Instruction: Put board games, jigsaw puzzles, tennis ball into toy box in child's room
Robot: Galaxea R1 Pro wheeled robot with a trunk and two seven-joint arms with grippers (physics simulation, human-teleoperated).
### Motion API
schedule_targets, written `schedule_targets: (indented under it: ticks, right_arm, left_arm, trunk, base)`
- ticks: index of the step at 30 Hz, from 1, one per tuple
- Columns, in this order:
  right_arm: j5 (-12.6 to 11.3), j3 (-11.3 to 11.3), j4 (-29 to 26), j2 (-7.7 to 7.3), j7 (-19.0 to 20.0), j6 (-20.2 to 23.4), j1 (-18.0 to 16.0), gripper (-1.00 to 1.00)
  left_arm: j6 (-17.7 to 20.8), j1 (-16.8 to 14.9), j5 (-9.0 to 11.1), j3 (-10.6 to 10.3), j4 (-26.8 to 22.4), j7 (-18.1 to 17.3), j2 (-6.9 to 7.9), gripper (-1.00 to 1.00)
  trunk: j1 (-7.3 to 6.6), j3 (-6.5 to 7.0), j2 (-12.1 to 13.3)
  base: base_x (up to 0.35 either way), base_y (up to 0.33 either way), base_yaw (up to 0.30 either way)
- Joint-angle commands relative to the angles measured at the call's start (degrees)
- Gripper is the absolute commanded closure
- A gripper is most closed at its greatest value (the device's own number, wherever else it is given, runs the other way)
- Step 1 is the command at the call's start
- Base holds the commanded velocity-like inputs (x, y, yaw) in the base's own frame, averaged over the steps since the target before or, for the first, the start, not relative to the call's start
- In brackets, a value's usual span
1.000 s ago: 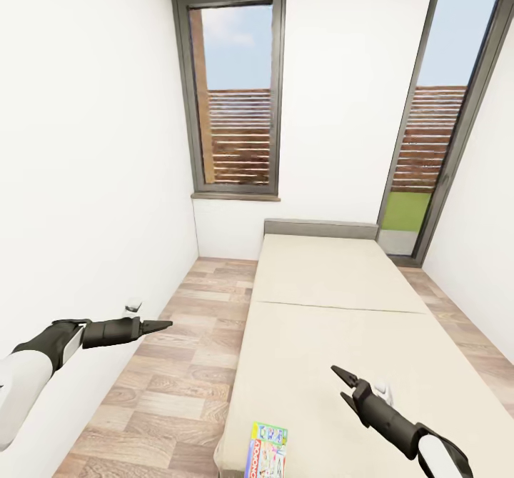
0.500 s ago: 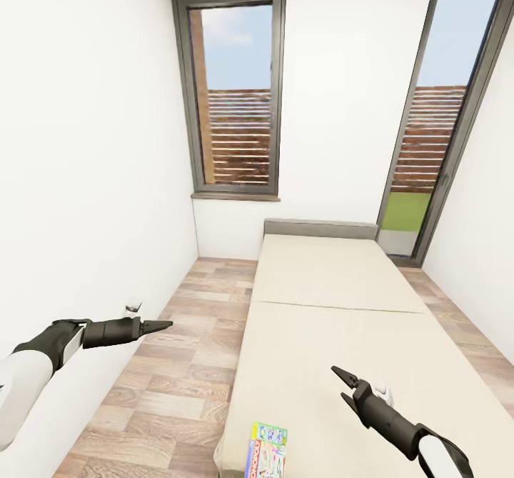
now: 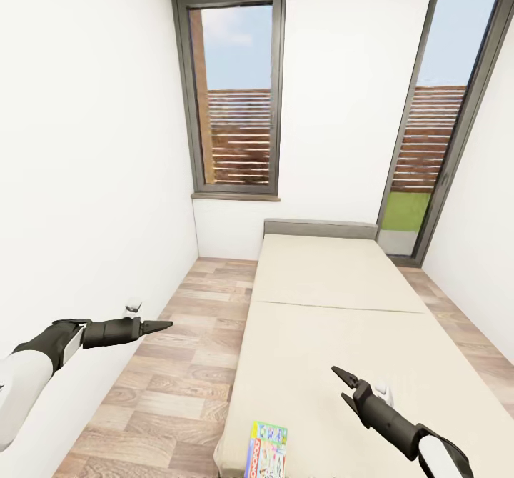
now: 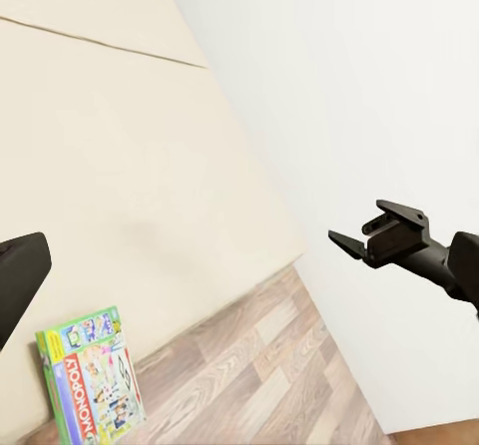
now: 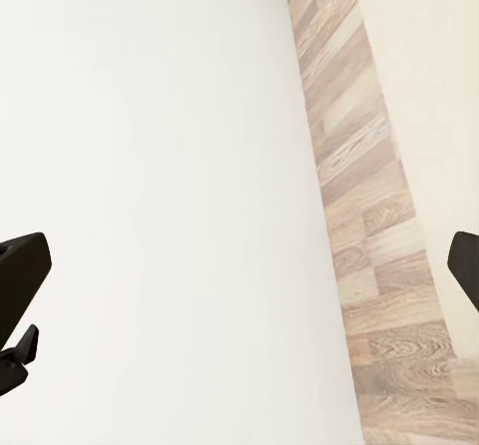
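The right gripper [image 3: 340, 381] hangs over the bed [image 3: 335, 349] at lower right of the head view, fingers spread and empty. The left gripper [image 3: 163, 325] floats above the wood floor [image 3: 168, 385] at lower left, its fingers spread wide apart, holding nothing. A bright green-and-red board game [image 3: 266, 451] lies at the bed's near corner, bottom centre, below and left of the right fingers, apart.

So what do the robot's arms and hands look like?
Each arm has a white shell that turns into a black sleeve near the wrist. The left tool and right tool are black, with two thin pointed fingers. No cables or markings are visible.
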Motion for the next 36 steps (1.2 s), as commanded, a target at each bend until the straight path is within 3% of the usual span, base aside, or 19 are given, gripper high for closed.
schedule_targets:
  ticks: [1, 36]
  right_arm:
    - [-0.2, -0.1, 0.0, 0.04, 0.1, 0.4, 0.0, -1.00]
    - [-0.1, 0.1, 0.0, 0.34, 0.1, 0.3, 0.0, -1.00]
  left_arm:
    - [0.6, 0.0, -0.6, 0.5, 0.0, -0.3, -0.02, -1.00]
    - [0.5, 0.0, -0.5, 0.6, 0.0, -0.3, 0.22, -1.00]
  trunk:
    - [0.02, -0.06, -0.1]
    - [0.02, 0.54, -0.1]
  base:
    - [-0.073, 0.000, -0.007]
    - [-0.061, 0.042, -0.058]
